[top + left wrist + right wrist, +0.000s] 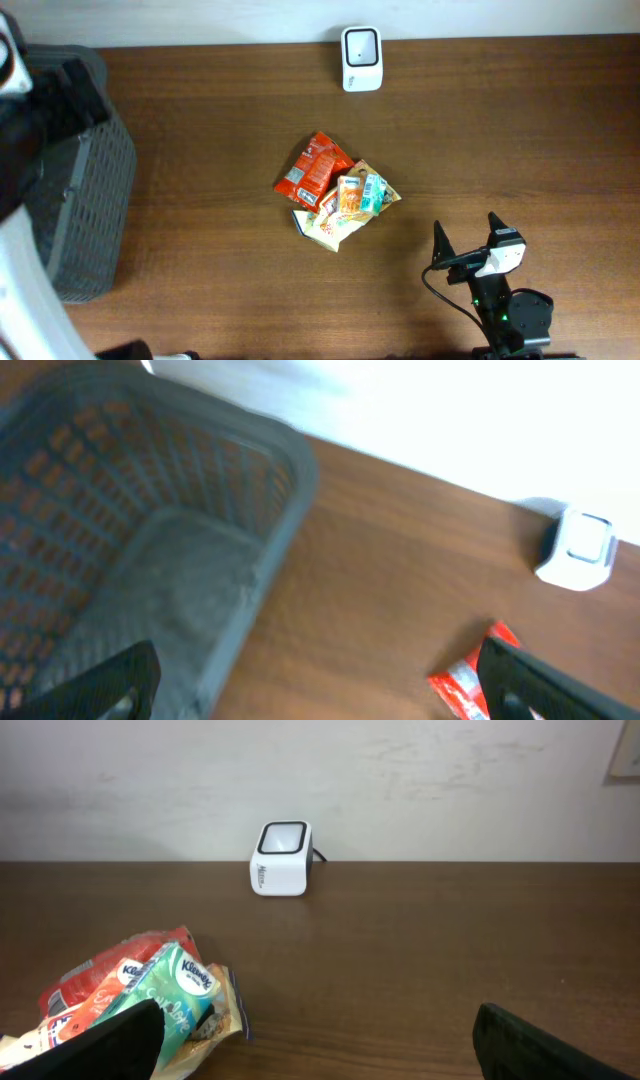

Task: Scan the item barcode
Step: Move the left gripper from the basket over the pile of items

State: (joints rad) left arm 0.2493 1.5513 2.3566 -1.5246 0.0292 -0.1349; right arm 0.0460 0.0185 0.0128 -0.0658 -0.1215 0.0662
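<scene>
A pile of small packets (pixel 338 195) lies mid-table: a red packet (pixel 312 170), an orange one and a teal Kleenex pack (pixel 170 985) on top. No barcode can be made out on any of them. The white barcode scanner (pixel 361 58) stands at the far edge, also seen as the white scanner (pixel 282 858) in the right wrist view. My right gripper (pixel 468 235) hovers open near the front right, apart from the pile, with nothing between its fingers (pixel 90 1045). My left gripper (pixel 320 690) is open and empty above the basket's right rim.
A grey plastic basket (pixel 85 200) stands at the table's left end, its mesh wall (pixel 150 510) filling the left part of the left wrist view. The red packet (pixel 465 685) and the scanner (pixel 578 550) show to its right. A pale wall runs behind the table.
</scene>
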